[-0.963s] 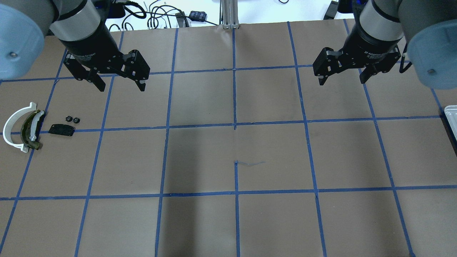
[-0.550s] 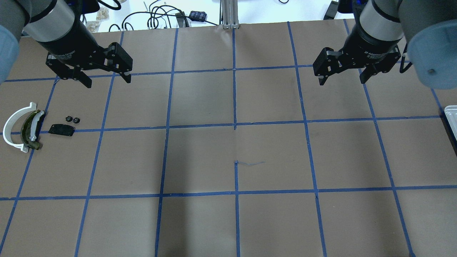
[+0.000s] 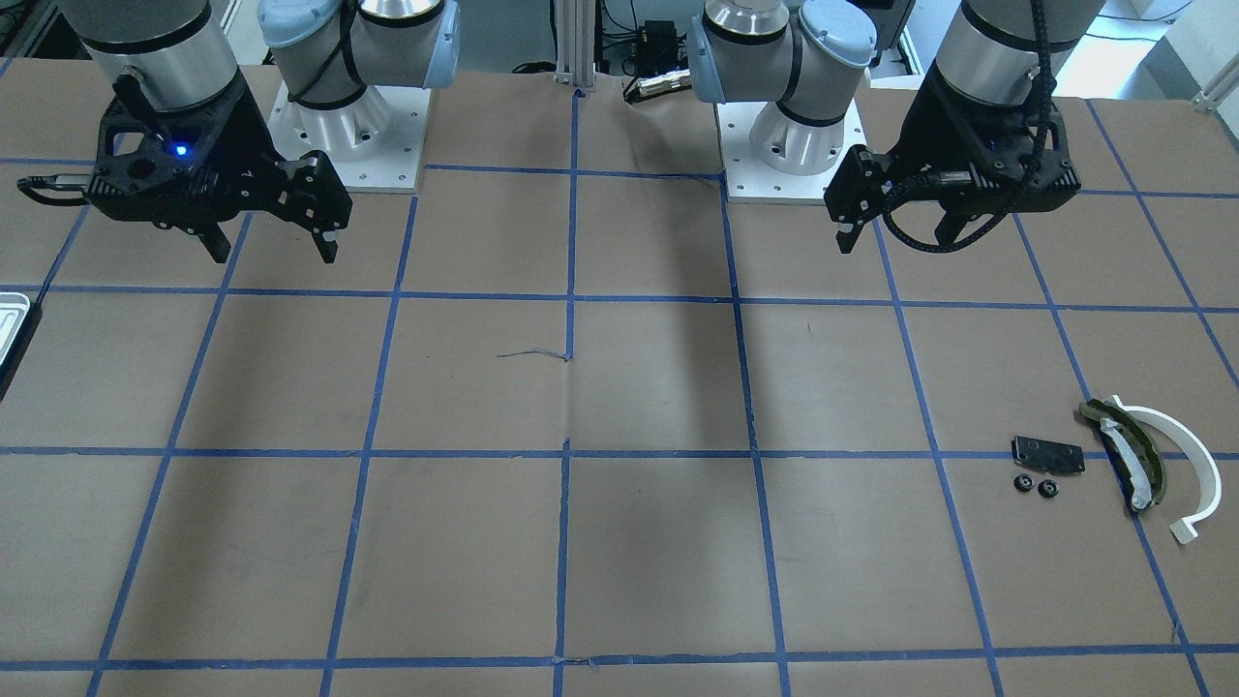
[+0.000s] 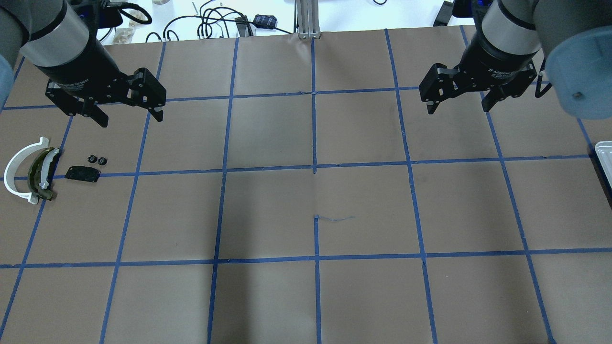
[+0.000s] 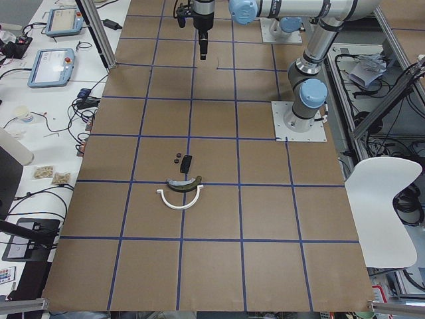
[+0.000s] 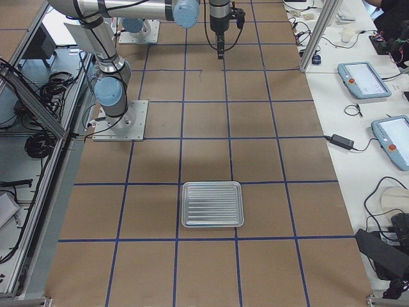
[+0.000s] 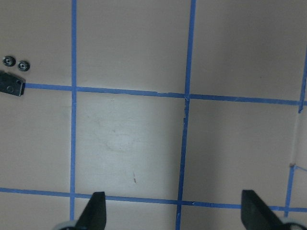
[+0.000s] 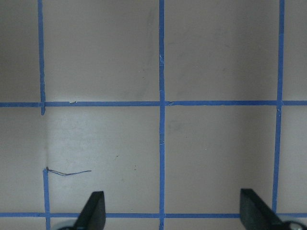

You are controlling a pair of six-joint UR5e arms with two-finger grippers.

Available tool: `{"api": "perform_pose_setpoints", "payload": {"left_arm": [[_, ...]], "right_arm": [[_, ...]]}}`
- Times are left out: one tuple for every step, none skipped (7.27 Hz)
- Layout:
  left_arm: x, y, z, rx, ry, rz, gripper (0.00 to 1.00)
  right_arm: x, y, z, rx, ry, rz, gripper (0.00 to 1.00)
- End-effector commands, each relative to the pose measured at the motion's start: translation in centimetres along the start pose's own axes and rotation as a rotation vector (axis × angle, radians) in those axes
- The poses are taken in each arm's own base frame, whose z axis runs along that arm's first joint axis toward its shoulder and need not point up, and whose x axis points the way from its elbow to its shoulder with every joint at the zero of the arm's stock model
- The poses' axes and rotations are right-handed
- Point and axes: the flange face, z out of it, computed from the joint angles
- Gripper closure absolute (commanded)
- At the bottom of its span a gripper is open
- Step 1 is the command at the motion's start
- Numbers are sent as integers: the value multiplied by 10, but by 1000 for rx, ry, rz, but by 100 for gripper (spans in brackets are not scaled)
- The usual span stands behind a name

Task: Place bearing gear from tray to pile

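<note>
Two small black bearing gears (image 4: 96,159) lie side by side on the table beside the pile: a flat black plate (image 4: 82,173), a dark olive curved strip (image 4: 40,174) and a white half-ring (image 4: 16,172). The gears also show in the left wrist view (image 7: 15,63) and the front view (image 3: 1034,486). My left gripper (image 4: 131,118) is open and empty, raised behind and to the right of the pile. My right gripper (image 4: 459,109) is open and empty over the far right of the table. The silvery ribbed tray (image 6: 212,204) lies at the table's right end, its bed bare.
Brown paper with a blue tape grid covers the table. Only the tray's edge (image 4: 605,157) shows in the overhead view. Cables and boxes lie beyond the far edge. A thin loose thread (image 4: 334,219) lies near the table's centre.
My left gripper has moved left, toward the pile's side of the table, and stayed open. The right arm and the parts have not moved.
</note>
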Motion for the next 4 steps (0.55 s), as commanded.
{"api": "perform_pose_setpoints", "payload": {"left_arm": [[4,3,-6,8,44,-1,0],[4,6,-5,-7,41,-2,0],[4,7,-6,-6,40,-1,0],[4,7,-6,-6,40,0,0]], "right_arm": [[0,0,0,0,1,-1,0],[0,0,0,0,1,-1,0],[0,0,0,0,0,0,0],[-1,0,0,0,0,-3,0]]}}
